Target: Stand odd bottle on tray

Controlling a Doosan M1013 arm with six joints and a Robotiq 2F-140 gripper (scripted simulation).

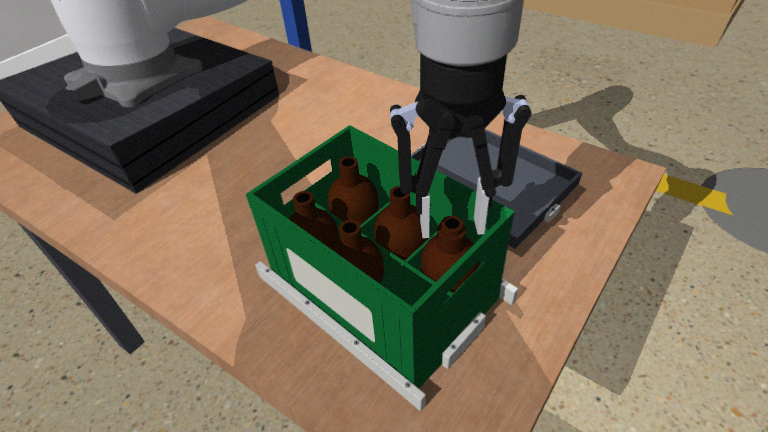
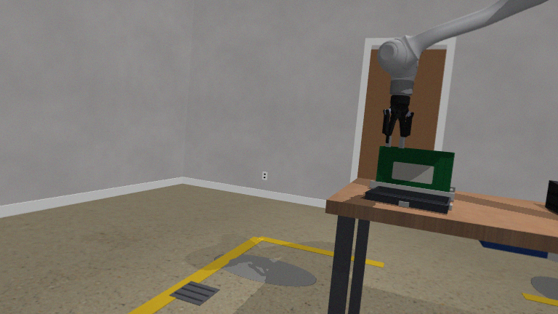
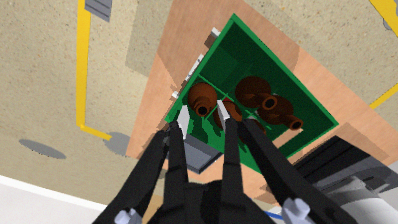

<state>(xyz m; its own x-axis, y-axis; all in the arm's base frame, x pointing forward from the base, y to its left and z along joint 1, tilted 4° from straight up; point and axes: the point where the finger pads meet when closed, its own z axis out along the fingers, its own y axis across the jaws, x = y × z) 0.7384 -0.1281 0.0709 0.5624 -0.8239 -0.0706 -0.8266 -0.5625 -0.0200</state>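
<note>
A green crate stands on the wooden table and holds several brown bottles, all upright. One bottle is in the far right compartment, and another is just left of it. My gripper hangs straight down over the crate's right end. Its fingers stand partly apart with nothing between them, one on each side above the far right bottle's mouth. In the exterior view the fingertips are level with the crate's rim. The wrist view shows the fingertips over the same bottle. The dark tray lies behind the crate, with nothing on it.
White rails hem in the crate's base at the front and right. The arm's black pedestal fills the table's back left. The table's right edge runs just past the tray.
</note>
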